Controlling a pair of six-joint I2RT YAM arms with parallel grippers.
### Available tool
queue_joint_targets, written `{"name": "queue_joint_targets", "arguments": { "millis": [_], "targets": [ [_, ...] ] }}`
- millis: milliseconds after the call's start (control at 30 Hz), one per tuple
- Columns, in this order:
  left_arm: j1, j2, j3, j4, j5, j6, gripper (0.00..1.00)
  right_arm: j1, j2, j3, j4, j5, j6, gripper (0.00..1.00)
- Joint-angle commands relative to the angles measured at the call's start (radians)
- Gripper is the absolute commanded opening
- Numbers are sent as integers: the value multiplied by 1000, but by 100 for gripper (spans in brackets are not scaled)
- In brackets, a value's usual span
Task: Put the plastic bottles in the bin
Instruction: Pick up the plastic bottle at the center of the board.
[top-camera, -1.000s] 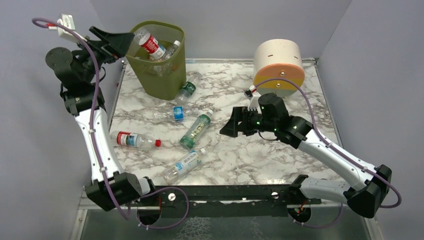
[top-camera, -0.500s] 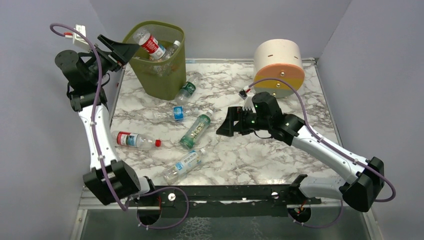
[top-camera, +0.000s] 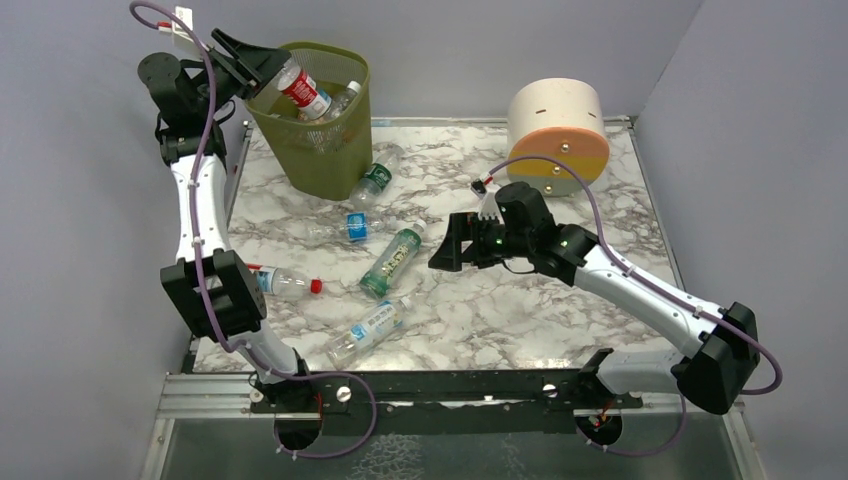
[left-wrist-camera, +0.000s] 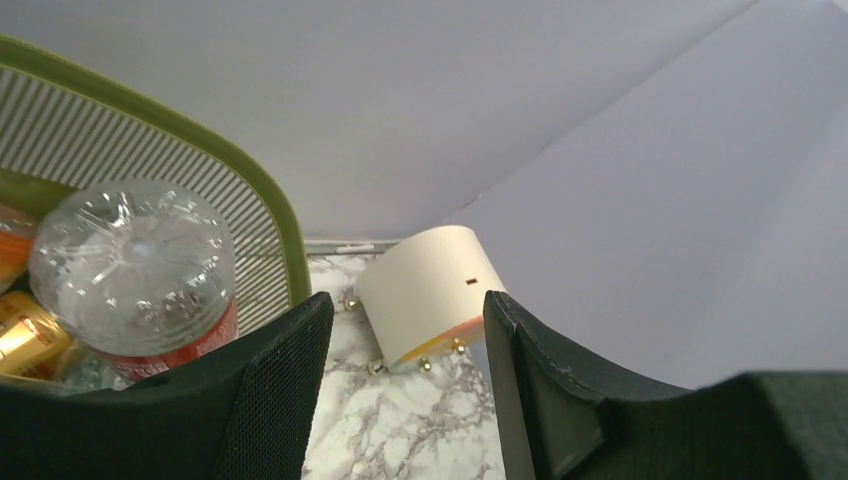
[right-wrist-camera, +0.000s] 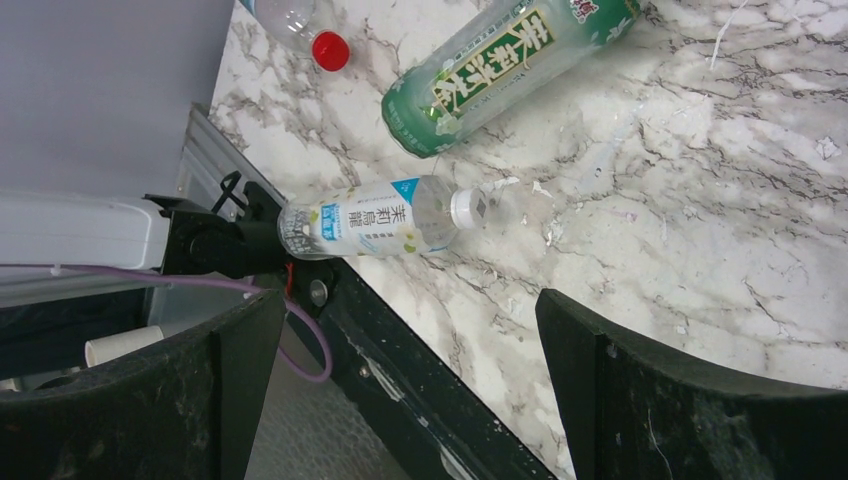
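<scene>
**Bottle sorting, part done.** The left gripper (top-camera: 270, 62), jaws apart and empty, hangs at the near-left rim of the bin (top-camera: 322, 155). It is just beside a red-labelled bottle (top-camera: 300, 88) lying in the bin with its base poking above the rim; a clear bottle (top-camera: 345, 97) lies behind that. The right gripper (top-camera: 443, 248), jaws likewise wide and empty, hovers over the marble table (top-camera: 560, 300), just right of a large green bottle (top-camera: 396, 257). Four more remain on the table: a small bottle (top-camera: 375, 178) at the bin's foot, a blue-labelled bottle (top-camera: 350, 225), a white-labelled bottle (top-camera: 368, 328), and a red-capped bottle (top-camera: 290, 285) partly hidden behind the left arm. Likely hazards: the left fingers, so close to the protruding bottle, could flick it back out or tip the bin, and the round green bottle could roll off if one finger meets it first. Against the frame one second earlier, the left arm has swung upward and inward, carrying its gripper from outside the bin to its rim. The right gripper has crept leftward, and the bottles have not moved.
</scene>
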Motion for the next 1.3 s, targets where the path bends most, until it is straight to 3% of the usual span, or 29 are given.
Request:
{"name": "queue_joint_targets", "arguments": {
  "millis": [0,133,300,567,800,1067,1133,1267],
  "targets": [
    [-12,-93,-76,-32,-21,59,63,6,4,24,36,-19,-4,99],
    [-13,-185,-186,-20,-33,81,69,6,1,12,39,-22,-1,99],
    [-20,-136,-211,42,-10,44,69,7,-7,3,45,-30,2,99],
    [-31,77,1,-58,-37,109,68,7,-32,-15,48,-20,16,99],
    [-141,285,188,-73,-42,103,67,6,-50,-31,35,1,22,99],
    [-165,524,522,-218,-93,137,67,7,-78,-15,-2,26,15,99],
    [-157,518,537,-238,-87,141,68,7,-82,-8,-16,43,7,99],
    [-145,394,426,-197,-67,146,74,6,-38,8,-4,62,-16,99]
  ]
}}
